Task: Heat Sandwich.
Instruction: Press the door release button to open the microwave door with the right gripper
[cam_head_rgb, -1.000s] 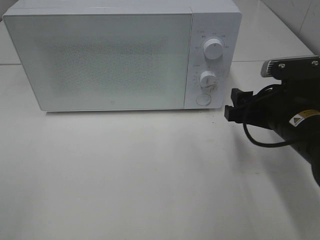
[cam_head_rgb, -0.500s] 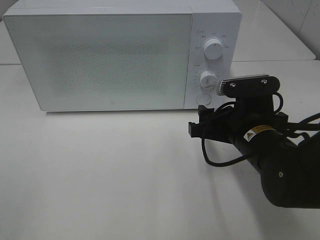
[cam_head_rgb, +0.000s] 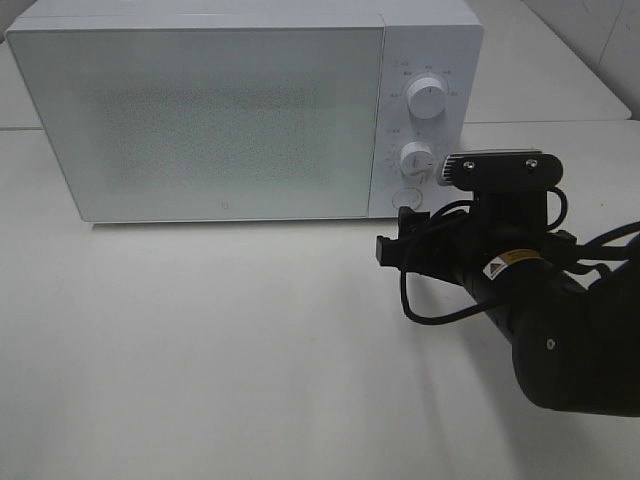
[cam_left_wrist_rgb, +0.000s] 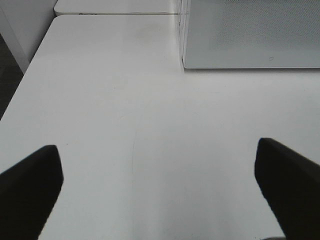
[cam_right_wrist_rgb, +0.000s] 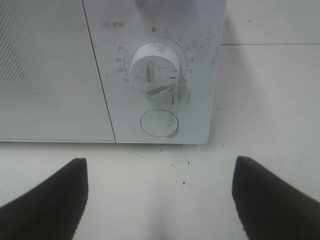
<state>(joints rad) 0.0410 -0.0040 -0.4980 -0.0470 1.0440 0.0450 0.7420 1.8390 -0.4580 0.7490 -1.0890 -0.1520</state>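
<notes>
1. White is nearly everything here: a white microwave (cam_head_rgb: 220, 120) stands at the back of a white table (cam_head_rgb: 200, 350), its frosted door (cam_head_rgb: 200, 115) closed.
2. Right of the door, the control panel carries an upper dial (cam_head_rgb: 427, 100), a lower timer dial (cam_head_rgb: 416, 158) and a round button (cam_head_rgb: 406, 198) beneath them.
3. The right gripper (cam_head_rgb: 395, 235) hovers just in front of that button, low over the table and pointing at the panel. Its black fingers (cam_right_wrist_rgb: 45, 200) are spread wide with nothing between them.
4. In the right wrist view the timer dial's red mark seems to sit near the 5, though smudges on the knob make this uncertain.
5. The left gripper (cam_left_wrist_rgb: 157, 147) shows only in its own wrist view. It is over bare table, well apart from the microwave's front corner, with its jaws wide apart and empty.
6. A black cable (cam_head_rgb: 430, 310) loops under the right arm.
7. The sandwich cannot be placed: the frosted door hides the oven's inside.
</notes>
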